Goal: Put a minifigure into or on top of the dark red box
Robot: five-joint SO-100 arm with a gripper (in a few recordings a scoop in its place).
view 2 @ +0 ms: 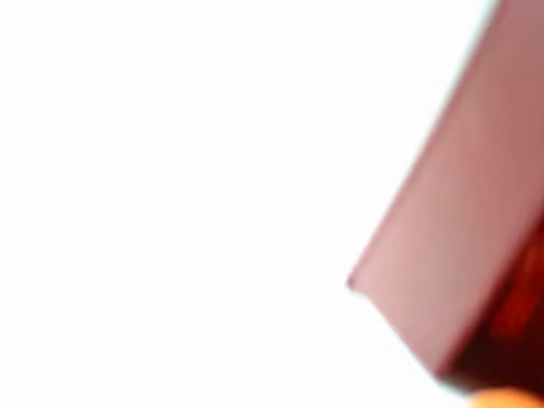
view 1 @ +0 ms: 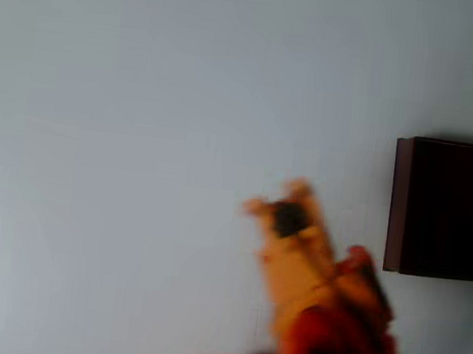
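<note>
Arm: an orange and red arm (view 1: 324, 313), blurred in the overhead view, reached up from the lower edge toward the middle of the picture.
Fingers: two orange prongs of the wrist camera's mount pointed up and to the left, with a dark blob between them; whether the fingers were spread or closed on anything could not be told through the blur.
Box: the dark red box (view 1: 445, 207) sat at the right edge of the overhead view, with maroon walls and a nearly black inside, apart from the fingers and to their right. In the wrist view, one pale maroon wall of the box (view 2: 459, 246) slanted across the right side.
Minifigure: could not be made out.
Worktop: a plain pale grey worktop (view 1: 139, 133).
</note>
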